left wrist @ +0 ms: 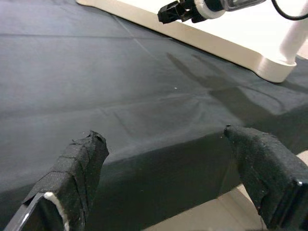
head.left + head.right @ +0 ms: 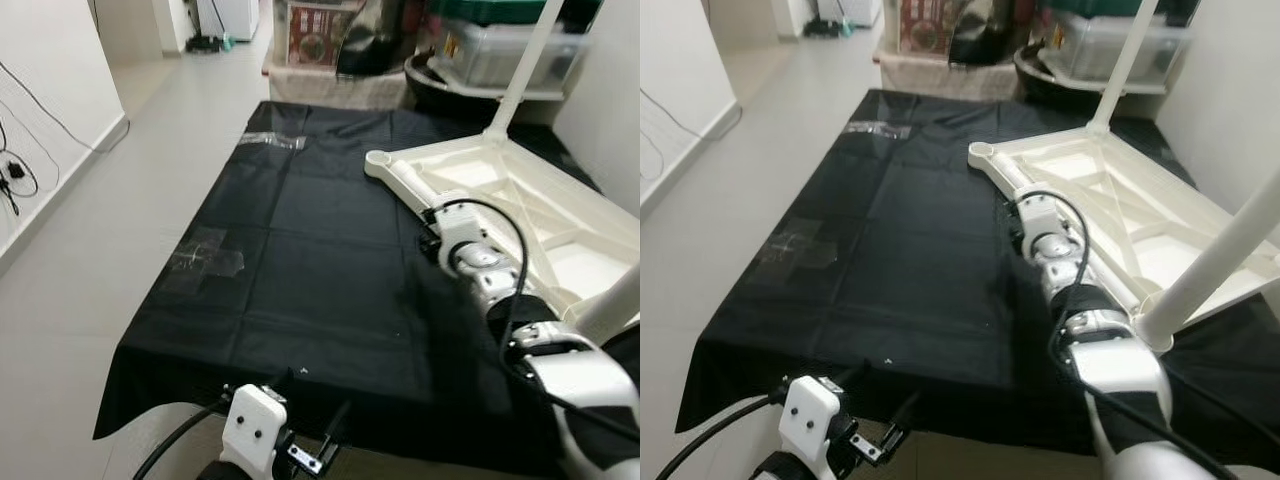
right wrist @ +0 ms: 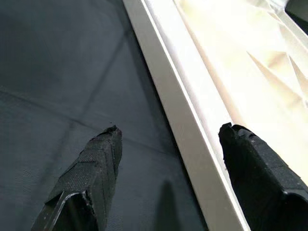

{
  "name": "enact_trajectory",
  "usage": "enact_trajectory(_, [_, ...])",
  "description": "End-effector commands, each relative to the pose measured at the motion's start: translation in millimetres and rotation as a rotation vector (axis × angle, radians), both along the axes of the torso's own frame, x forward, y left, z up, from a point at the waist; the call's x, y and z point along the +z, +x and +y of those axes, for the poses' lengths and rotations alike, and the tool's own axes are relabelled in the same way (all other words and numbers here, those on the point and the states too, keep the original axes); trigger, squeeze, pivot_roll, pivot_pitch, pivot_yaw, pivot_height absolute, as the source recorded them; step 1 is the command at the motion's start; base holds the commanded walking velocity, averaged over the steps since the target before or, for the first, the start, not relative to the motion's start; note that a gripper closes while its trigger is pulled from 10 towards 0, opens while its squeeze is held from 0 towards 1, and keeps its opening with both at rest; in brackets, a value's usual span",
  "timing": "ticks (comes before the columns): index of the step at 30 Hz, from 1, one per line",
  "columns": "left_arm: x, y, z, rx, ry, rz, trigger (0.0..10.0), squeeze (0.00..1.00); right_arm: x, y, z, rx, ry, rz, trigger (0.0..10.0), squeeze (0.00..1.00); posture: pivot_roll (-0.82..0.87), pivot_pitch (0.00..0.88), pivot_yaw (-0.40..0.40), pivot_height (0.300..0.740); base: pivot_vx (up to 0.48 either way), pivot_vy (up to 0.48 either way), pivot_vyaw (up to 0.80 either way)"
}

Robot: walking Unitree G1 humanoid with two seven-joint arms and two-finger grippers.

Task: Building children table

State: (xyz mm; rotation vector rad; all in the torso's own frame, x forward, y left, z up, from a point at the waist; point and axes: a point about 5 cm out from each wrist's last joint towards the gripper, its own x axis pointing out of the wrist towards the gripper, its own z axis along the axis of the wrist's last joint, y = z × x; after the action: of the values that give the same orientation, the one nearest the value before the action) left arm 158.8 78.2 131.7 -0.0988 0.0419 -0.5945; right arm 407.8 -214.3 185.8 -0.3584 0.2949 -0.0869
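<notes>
Over the upturned table's (image 2: pixel 560 215) rim, right pincer (image 3: pixel 168 168) spread apart; left pincer (image 1: pixel 168 178) likewise agape.

Was bright and even all over, lit from above. Showed soft glare on the black cloth (image 2: pixel 300 260) and a pale shine on the floor (image 2: pixel 150 180). Cast a faint shadow of the right arm on the cloth in the left wrist view. Looked sharp in the middle, bent a little at the edges. Went blurry on the near black fingers (image 3: pixel 91 178).
</notes>
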Motion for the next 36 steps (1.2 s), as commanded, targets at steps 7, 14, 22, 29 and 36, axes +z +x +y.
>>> enact_trajectory(7, [1,-7.6,-2.5,-0.014,-0.008,0.033,10.0,0.0,3,-2.0,-16.3,-0.055,-0.045,0.015,10.0,0.0,0.12,0.191,-0.087,0.74,0.0,0.0,0.0])
enact_trajectory(14, [3,-6.7,-3.8,-0.017,-0.006,0.043,10.0,0.0,-12,-8.4,-22.5,-0.005,-0.024,0.166,10.0,0.0,0.11,0.19,-0.092,0.74,0.0,0.0,0.0])
enact_trajectory(22, [5,-4.4,-4.3,-0.011,-0.003,0.04,10.0,0.0,-7,-9.2,-29.4,-0.033,0.013,0.178,10.0,0.0,0.1,0.189,-0.09,0.74,0.0,0.0,0.0])
enact_trajectory(29, [6,-2.9,-4.6,-0.008,-0.002,0.04,10.0,0.0,-14,-13.0,-27.9,0.044,0.04,0.289,10.0,0.0,0.1,0.194,-0.091,0.74,0.0,0.0,0.0])
enact_trajectory(36, [9,-6.3,-2.8,-0.002,0.001,0.043,10.0,0.0,-29,-19.4,-8.5,0.36,-0.053,0.492,10.0,0.0,0.11,0.222,-0.089,0.74,0.0,0.0,0.0])
